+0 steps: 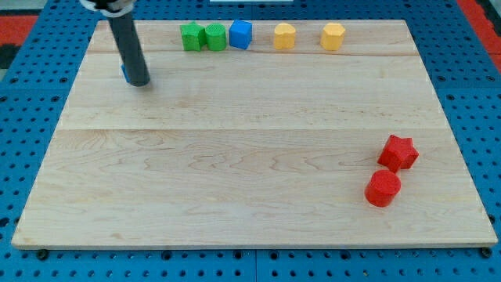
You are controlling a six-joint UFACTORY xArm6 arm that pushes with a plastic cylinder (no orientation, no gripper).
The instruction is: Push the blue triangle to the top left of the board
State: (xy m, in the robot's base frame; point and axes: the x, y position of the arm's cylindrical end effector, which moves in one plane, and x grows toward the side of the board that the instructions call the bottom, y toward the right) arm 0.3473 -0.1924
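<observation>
My dark rod comes down from the view's top left and its tip (138, 81) rests on the wooden board (235, 157) near the top left corner. A sliver of a blue block (124, 74) shows at the rod's left edge, touching it; the rod hides most of it, so its shape cannot be made out.
Along the top edge stand two green blocks (190, 36) (215, 36), a blue cube (241, 34) and a yellow heart and a yellow hexagonal block (285, 36) (333, 36). At the lower right lie a red star (398, 152) and a red cylinder (383, 188).
</observation>
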